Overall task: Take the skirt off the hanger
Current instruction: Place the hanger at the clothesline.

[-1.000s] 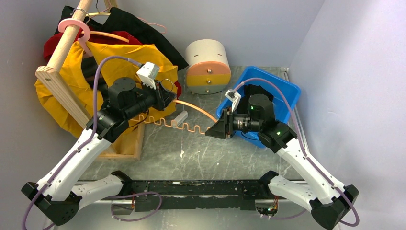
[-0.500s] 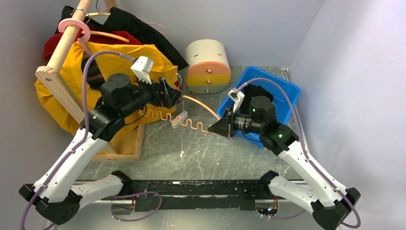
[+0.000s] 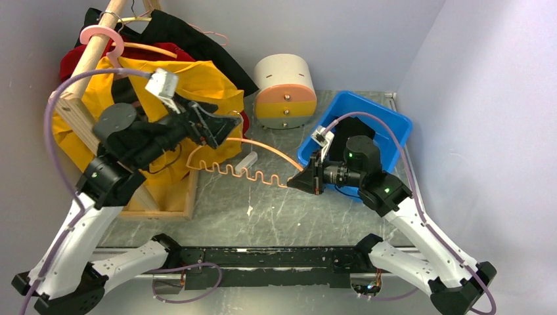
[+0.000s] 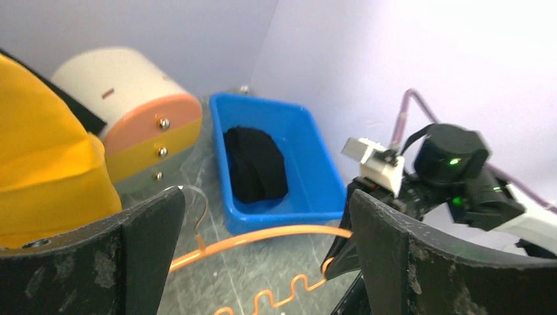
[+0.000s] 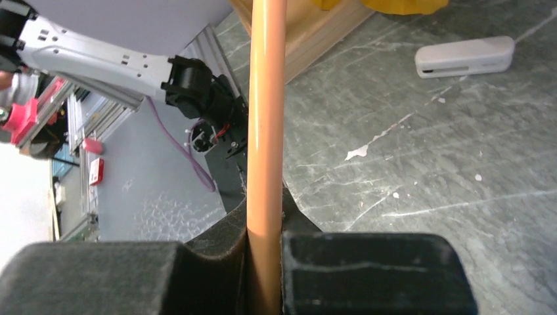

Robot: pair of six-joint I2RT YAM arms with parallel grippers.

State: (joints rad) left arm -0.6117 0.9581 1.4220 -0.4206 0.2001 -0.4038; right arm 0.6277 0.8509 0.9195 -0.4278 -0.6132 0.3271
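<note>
A bare orange hanger (image 3: 238, 172) with a wavy lower bar stretches across the table's middle. My right gripper (image 3: 292, 184) is shut on its right end, and the orange bar (image 5: 266, 131) is pinched between the jaws of the right gripper (image 5: 266, 252). My left gripper (image 3: 226, 128) hovers above the hook end, wide open and empty. In the left wrist view the hanger (image 4: 263, 236) lies below and beyond the left gripper (image 4: 266, 203). A black skirt (image 3: 351, 125) lies bunched in the blue bin (image 3: 394, 121), also visible as the skirt (image 4: 253, 161).
A round drawer box (image 3: 285, 88) stands at the back centre. A wooden rack (image 3: 85, 59) at the left carries a yellow garment (image 3: 190, 79), dark clothes and a pink hanger (image 3: 105, 36). A small white clip (image 3: 246, 159) lies on the table under the hanger.
The left gripper opened, let go of the hanger's hook end and pulled back up and to the left. The right gripper closed tighter on the hanger's right end.
</note>
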